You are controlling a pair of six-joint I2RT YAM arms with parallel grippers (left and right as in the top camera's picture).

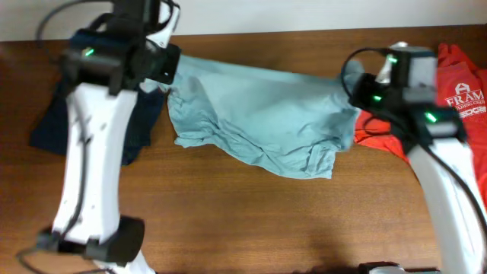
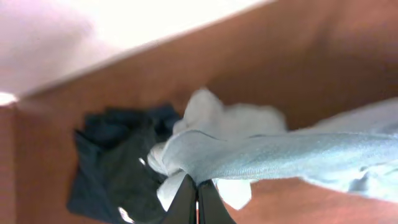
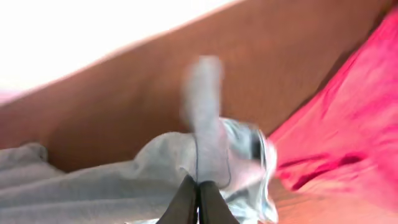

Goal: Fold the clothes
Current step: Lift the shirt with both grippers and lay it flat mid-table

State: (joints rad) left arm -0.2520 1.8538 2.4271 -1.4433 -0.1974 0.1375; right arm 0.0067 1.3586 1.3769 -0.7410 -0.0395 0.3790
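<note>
Pale grey-blue T-shirt (image 1: 266, 114), the garment in hand, is held up over the far half of the table (image 1: 243, 221). Its far edge is drawn out between my two arms and its near part lies rumpled on the wood.

The left gripper (image 2: 198, 200) is clenched on a bunch of cloth at the end of the shirt nearest the navy T-shirt (image 2: 112, 162), its fingers pressed together with fabric gathered at their tips. The right gripper (image 3: 198, 199) is likewise pinched onto the opposite end, just beside the red T-shirt (image 3: 348, 124); the wrist view is blurred, but cloth plainly sits between the tips.

Progress, as I judge it: early. The shirt is spread but not flat, and I see no crease or doubled panel, so no fold is made. Smoothing and every fold remain. The navy and red shirts lie crumpled at either side of the table, untouched and also unfolded.

Containers: none in view. No basket, bin or tray appears in any camera; the navy and red shirts rest directly on the table.
</note>
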